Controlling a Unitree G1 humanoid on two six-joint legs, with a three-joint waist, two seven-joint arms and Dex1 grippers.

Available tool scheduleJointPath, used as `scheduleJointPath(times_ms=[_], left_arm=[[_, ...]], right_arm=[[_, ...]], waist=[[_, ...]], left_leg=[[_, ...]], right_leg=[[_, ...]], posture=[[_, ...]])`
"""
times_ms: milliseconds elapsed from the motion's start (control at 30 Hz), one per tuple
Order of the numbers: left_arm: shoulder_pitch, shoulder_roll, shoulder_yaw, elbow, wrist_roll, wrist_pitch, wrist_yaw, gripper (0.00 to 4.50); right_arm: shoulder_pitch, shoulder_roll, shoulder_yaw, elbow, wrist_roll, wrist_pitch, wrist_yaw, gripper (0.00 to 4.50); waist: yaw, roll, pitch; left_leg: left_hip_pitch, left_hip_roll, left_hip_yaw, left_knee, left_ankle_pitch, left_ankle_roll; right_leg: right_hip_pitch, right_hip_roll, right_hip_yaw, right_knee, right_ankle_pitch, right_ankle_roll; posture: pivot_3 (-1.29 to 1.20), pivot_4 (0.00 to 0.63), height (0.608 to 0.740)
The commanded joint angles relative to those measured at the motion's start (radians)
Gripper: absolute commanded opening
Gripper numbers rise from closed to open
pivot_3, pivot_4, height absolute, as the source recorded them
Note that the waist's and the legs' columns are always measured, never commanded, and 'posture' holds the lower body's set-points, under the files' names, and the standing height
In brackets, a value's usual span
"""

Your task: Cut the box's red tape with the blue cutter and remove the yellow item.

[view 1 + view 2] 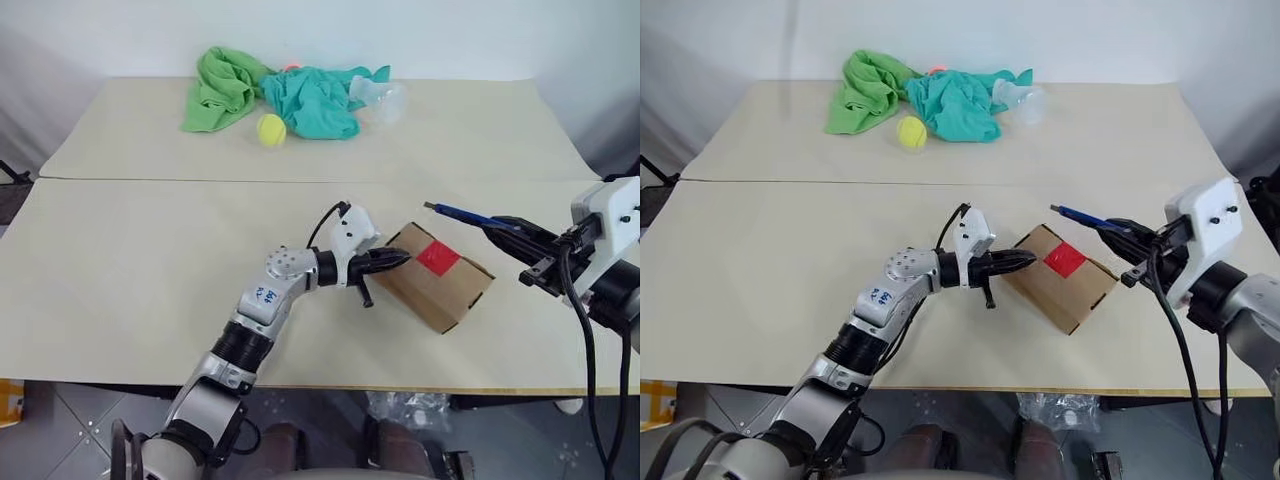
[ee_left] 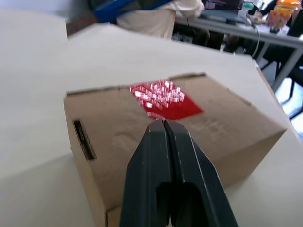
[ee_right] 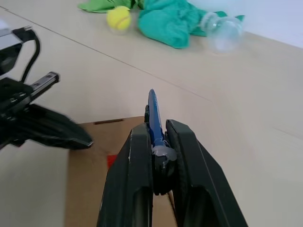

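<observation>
We're at the bracing step: our left gripper [image 1: 400, 259], fingers pressed together and empty, rests on the box [image 1: 440, 290] beside the red tape [image 1: 437, 257]. Our right gripper [image 1: 515, 232] clamps the blue cutter [image 1: 465, 213], poised above; next its tip must drop onto the tape seam.

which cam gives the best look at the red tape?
Left wrist view: the red tape sits centered on the box top, its whole patch visible just past the shut left gripper. The eye views show it whole but small. In the right wrist view just a sliver shows beside the right gripper holding the blue cutter.
</observation>
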Motion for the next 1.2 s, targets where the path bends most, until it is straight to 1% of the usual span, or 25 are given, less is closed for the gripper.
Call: scheduleJointPath(times_ms=[33,133,533,1200], left_arm=[[-0.036,-0.005,-0.002,0.013,0.016,0.005,-0.013,0.02],[-0.041,-0.002,0.007,0.026,0.022,0.008,-0.009,0.02],[-0.034,0.001,0.002,0.004,0.024,0.024,-0.04,0.02],[-0.034,-0.001,0.004,-0.002,0.02,0.031,-0.05,0.02]], right_arm=[[0.024,0.01,0.001,-0.014,-0.025,-0.024,-0.007,0.17],[0.04,0.016,0.013,-0.012,-0.043,-0.034,-0.005,0.17],[0.0,0.004,0.058,0.035,-0.072,-0.054,0.044,0.17],[0.043,-0.003,0.028,0.017,-0.062,-0.038,0.095,0.17]], waist=[[-0.001,0.0,0.0],[-0.003,0.0,0.0],[-0.002,0.0,0.0],[-0.002,0.0,0.0]], left_leg=[[0.0,0.0,0.0,0.0,0.0,0.0],[0.0,0.0,0.0,0.0,0.0,0.0],[0.0,0.0,0.0,0.001,0.0,0.001],[0.001,-0.001,0.0,0.001,0.0,0.001]], right_leg=[[0.0,0.0,0.0,0.0,0.0,0.0],[0.0,0.0,0.001,0.0,0.0,0.0],[0.0,0.0,0.001,0.0,0.0,0.001],[0.0,0.0,0.001,0.0,0.001,0.001]], posture=[[0.0,0.15,0.74],[0.0,0.15,0.74],[0.0,0.15,0.74],[0.0,0.15,0.74]])
